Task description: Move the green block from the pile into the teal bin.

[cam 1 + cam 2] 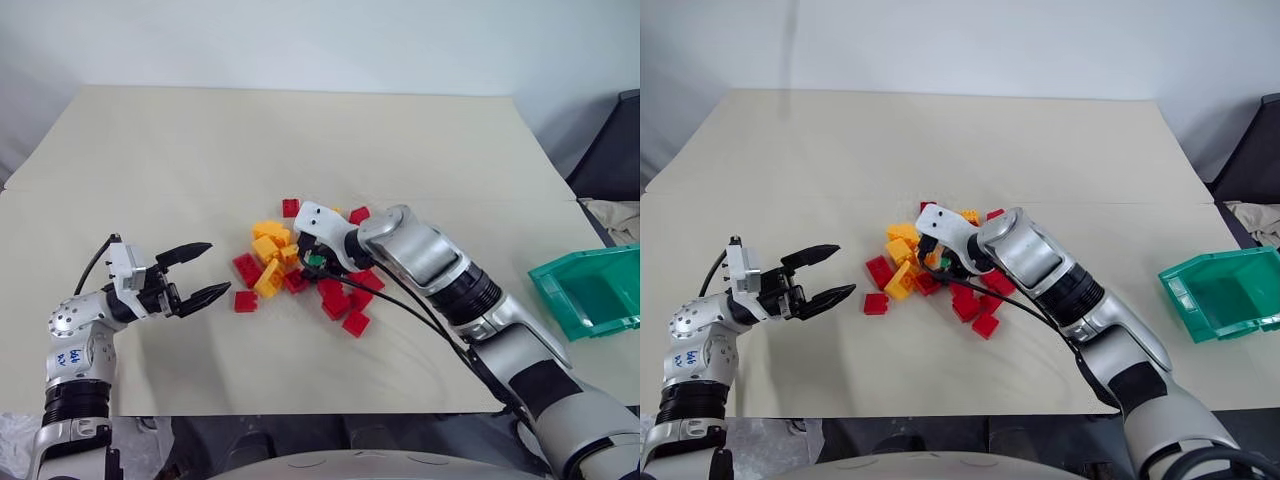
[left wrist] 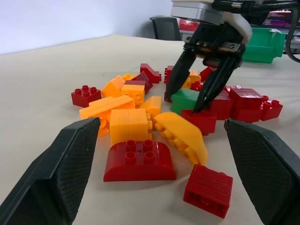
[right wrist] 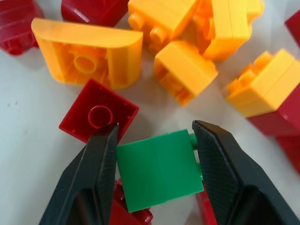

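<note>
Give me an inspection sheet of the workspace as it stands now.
Surface: beige table, flat, two sheets meeting along a seam.
Job's things: green block lying in the pile of red and orange-yellow bricks; teal bin at the table's right edge, its visible part bare.
Clutter: nothing seen beyond the pile.
Grippers: right gripper down in the pile, fingers astride the green block, one each side, close against it; firm grip not confirmed. Left gripper open, above the table left of the pile, holding nothing.
Cables: black cables along the right arm.
Surroundings: pale wall behind; dark chair past the table.
</note>
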Robot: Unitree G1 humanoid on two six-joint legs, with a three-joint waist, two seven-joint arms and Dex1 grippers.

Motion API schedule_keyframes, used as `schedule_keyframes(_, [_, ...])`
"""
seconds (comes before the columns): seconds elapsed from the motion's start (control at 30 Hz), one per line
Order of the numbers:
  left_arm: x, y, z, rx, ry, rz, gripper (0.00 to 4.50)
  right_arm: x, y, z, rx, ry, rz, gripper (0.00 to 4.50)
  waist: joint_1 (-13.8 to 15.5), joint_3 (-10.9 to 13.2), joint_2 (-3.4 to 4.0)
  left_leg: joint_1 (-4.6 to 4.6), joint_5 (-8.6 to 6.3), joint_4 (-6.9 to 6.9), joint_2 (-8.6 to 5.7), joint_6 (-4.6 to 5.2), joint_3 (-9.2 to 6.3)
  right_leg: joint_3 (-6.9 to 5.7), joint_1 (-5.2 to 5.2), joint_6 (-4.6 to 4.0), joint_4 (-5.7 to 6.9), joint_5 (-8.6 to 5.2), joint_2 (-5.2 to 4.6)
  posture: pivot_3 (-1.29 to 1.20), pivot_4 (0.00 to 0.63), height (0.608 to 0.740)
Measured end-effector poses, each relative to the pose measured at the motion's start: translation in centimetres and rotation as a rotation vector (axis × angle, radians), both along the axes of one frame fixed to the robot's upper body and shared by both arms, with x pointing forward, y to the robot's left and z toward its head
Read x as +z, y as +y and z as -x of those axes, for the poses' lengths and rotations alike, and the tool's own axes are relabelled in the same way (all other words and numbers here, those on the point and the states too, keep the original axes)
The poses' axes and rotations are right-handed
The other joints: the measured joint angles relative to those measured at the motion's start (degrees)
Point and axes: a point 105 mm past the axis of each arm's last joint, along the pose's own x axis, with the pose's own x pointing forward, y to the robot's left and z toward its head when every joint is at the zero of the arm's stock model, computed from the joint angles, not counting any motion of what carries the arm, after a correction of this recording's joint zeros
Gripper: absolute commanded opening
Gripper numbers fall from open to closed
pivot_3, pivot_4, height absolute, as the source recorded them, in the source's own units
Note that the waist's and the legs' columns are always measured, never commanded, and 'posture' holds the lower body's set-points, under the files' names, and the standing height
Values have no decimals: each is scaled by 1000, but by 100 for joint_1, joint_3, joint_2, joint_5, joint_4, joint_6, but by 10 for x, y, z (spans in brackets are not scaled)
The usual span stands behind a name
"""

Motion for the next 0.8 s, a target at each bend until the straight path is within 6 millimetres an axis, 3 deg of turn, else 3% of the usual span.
schedule_keyframes(0.17, [1,-2,0,-9,-3,2,4500,5,-13,3,-24,6,-41,2105,-3,1,1,-2,0,0,0,0,-1,0,0,0,-1,0,1,0,150,740])
schedule_keyframes(0.4, [1,-20,-3,-80,-2,13,4500,58,-31,9,-7,-129,-308,2105,4,1,2,-3,0,-3,-1,0,-2,0,1,1,-4,0,4,0,150,740])
schedule_keyframes(0.43, [3,-27,-5,-104,-8,20,4500,62,-39,10,-14,-161,-333,2105,11,1,1,-4,0,-3,-1,0,-3,-1,1,1,-5,0,4,0,150,740])
schedule_keyframes(0.57, [13,-60,-13,-209,-26,27,4500,73,-103,7,-206,-308,-369,2105,159,2,2,-20,0,7,-9,0,-12,0,4,13,-32,6,3,0,150,740])
schedule_keyframes(0.63, [15,-67,-15,-231,-29,27,4500,78,-122,7,-277,-351,-359,2105,154,3,4,-21,0,8,-10,0,-9,4,3,15,-33,8,4,0,150,740])
schedule_keyframes(0.8, [23,-95,-20,-321,-56,-11,4500,82,-185,21,-532,-439,-291,2105,167,4,5,-20,0,7,-10,1,-13,7,3,14,-40,7,12,0,150,740])
